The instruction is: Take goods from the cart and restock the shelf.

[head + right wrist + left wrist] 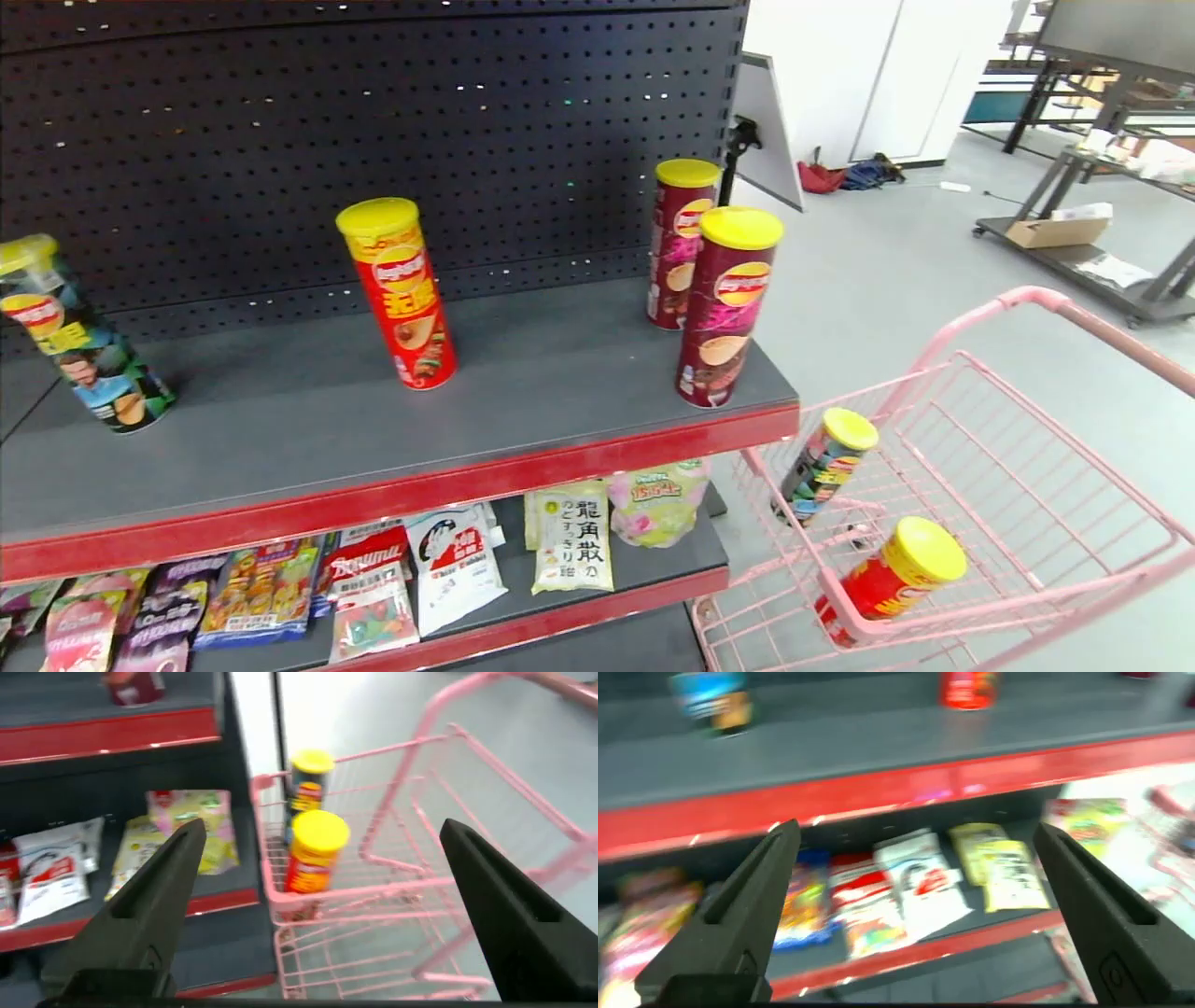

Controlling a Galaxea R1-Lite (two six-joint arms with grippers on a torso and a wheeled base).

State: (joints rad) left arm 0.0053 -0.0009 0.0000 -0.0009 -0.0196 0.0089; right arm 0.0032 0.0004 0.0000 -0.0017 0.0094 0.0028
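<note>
- The left pincer (910,924) has its fingers spread wide apart and holds nothing.
- Straight ahead of the left pincer, seen between its fingers, snack bags (915,882) lie in a row on the lower shelf (906,957). They are well apart from the fingertips.
- The upper shelf (373,439) also lies ahead of the left pincer. From left to right it carries a tilted multicoloured can (84,345), a shelf red can (401,294), a rear maroon can (680,243) and a front maroon can (728,308) at the shelf's right end.
- The pink cart (1027,448) stands just beside the shelf's right end, ahead of the right pincer.
- Inside the cart, a dark can (826,467) and the cart's red can (892,579) lean in the corner nearest the shelf. Both are ahead of the right pincer and clear of its fingers.
- The right pincer (318,924) is spread wide and empty. The cart's red can shows between its fingers.
</note>
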